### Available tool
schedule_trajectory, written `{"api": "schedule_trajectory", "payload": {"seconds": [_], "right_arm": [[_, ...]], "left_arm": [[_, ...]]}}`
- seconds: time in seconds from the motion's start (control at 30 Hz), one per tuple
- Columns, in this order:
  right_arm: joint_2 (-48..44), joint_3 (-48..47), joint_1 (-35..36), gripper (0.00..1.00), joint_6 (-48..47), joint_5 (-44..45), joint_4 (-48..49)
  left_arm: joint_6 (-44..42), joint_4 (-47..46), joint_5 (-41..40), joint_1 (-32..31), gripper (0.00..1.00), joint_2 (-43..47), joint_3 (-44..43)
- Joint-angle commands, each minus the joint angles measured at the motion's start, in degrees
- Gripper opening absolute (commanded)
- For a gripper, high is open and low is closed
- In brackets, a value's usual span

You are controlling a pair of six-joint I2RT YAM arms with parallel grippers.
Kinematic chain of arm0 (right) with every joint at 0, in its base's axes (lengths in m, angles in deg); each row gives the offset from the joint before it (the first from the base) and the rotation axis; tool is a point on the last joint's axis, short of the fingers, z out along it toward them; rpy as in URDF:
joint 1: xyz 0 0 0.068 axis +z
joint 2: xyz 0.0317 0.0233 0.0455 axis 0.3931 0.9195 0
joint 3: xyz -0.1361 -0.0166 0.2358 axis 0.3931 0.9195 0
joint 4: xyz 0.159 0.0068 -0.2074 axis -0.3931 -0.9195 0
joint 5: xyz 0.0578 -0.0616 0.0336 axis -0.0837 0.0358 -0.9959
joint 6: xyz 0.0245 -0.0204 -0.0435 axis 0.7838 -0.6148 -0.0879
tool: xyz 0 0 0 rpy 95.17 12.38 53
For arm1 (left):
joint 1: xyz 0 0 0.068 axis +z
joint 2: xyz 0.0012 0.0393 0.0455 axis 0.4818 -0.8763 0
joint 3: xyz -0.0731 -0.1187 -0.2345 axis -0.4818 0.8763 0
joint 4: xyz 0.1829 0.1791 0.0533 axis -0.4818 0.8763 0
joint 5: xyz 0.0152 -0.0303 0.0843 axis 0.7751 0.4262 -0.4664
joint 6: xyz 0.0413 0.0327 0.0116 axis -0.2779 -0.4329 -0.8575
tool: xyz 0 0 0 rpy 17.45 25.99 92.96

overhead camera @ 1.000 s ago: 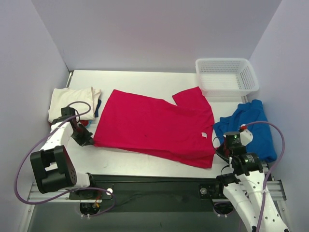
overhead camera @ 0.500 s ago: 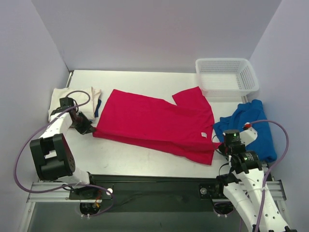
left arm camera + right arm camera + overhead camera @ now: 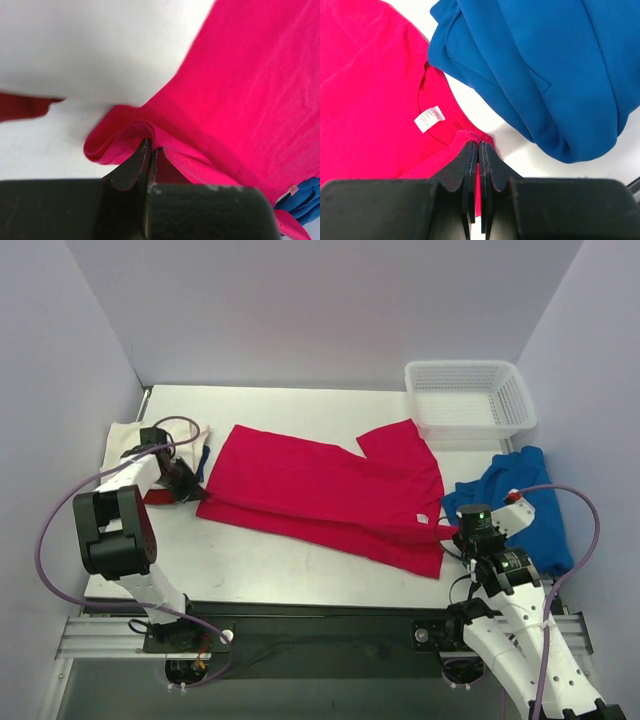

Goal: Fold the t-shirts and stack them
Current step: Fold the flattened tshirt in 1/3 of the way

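Note:
The crimson red t-shirt (image 3: 320,490) lies spread across the middle of the table. My left gripper (image 3: 190,485) is shut on its left hem, and the pinched red cloth (image 3: 120,140) shows in the left wrist view. My right gripper (image 3: 458,530) is shut on the shirt's right edge by the collar, where red cloth (image 3: 467,137) sits between the pads beside a white label (image 3: 429,119). The near edge is lifted and pulled back between both grippers. The royal blue t-shirt (image 3: 520,505) is bunched at the right, also in the right wrist view (image 3: 545,70). The cream t-shirt (image 3: 135,445) lies folded at the left.
A white lattice basket (image 3: 470,400) stands at the back right corner. White walls close in the table on the left, back and right. A dark blue cloth edge (image 3: 203,462) shows beside the cream shirt.
Both grippers have moved away from the table's near edge, carrying the red shirt's near edge back over the shirt. The left gripper has gone toward the cream shirt.

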Motion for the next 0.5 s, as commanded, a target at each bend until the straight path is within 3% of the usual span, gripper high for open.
{"api": "schedule_trajectory", "payload": {"seconds": [0.0,0.23,0.47], "right_arm": [[1.0,0.0,1.2,0.0,-0.3,7.1,2.0],[7.9,-2.9,4.9,0.0,-8.1,12.6,7.2],[19.3,-5.9,4.8,0.0,-13.7,9.0,15.3]], "left_arm": [[1.0,-4.2,-1.6,-1.0,0.0,-2.4,-4.7],[1.4,-4.3,-2.3,-1.3,0.0,-5.0,-7.2],[2.0,-5.0,-2.5,-2.4,0.0,-8.1,-9.6]]}}
